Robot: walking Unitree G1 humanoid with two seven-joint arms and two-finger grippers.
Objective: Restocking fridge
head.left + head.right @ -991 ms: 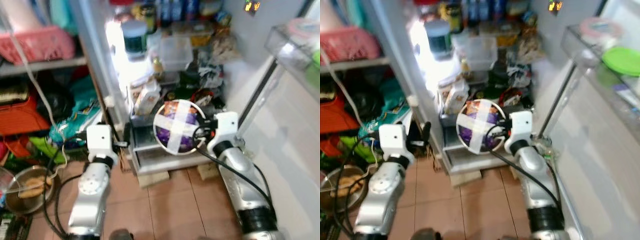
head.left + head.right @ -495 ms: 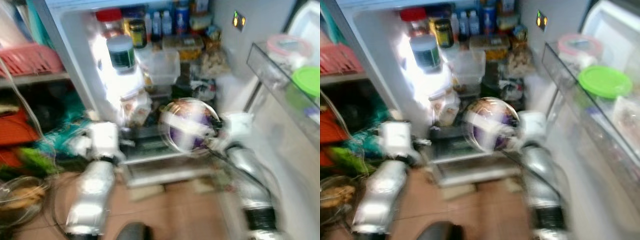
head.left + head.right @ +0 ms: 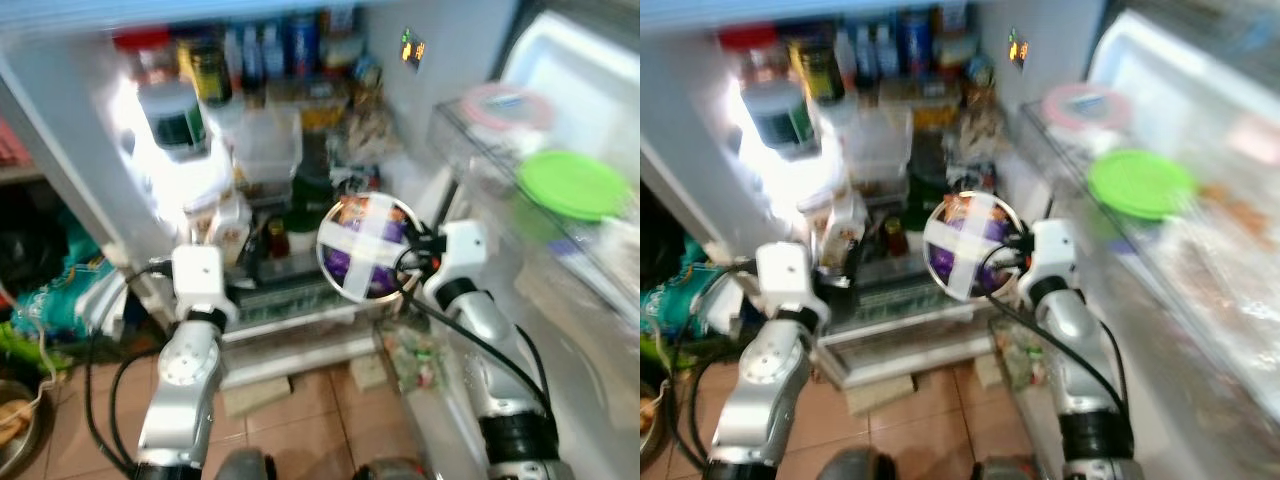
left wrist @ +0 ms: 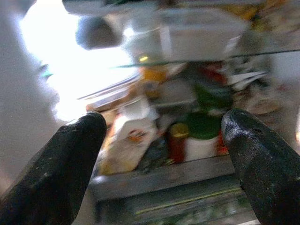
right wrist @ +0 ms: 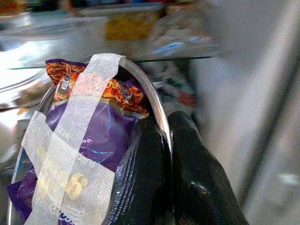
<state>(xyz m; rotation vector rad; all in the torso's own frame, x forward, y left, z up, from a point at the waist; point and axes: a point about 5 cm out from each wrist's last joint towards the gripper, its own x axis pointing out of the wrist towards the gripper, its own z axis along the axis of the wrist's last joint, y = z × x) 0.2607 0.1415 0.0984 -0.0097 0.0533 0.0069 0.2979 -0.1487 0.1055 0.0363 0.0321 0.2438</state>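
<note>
Holding: right end effector (image 5: 165, 140) pinches the rim of one metal bowl (image 3: 366, 247), one finger (image 5: 140, 178) inside the rim, the other outside.
Bowl: tilted on edge, facing the camera, in front of the open fridge (image 3: 120, 190), beside its lower shelves.
Bowl contents: one purple-and-orange snack bag (image 5: 101, 126), held in by two crossed strips of tape (image 5: 70, 154).
Left end effector (image 4: 164, 140): two fingers spread wide, holding nothing, aimed at the fridge's lower shelf.
Lower shelf: one white carton (image 4: 129, 136), one red jar (image 4: 178, 140), one green-lidded tub (image 4: 201, 138).
Door shelf: one green lid (image 3: 572, 184), one pink-rimmed lid (image 3: 500, 103).
Upper shelf: one clear box (image 3: 268, 143), one dark-banded tub (image 3: 176, 118); bottles too blurred to count.
</note>
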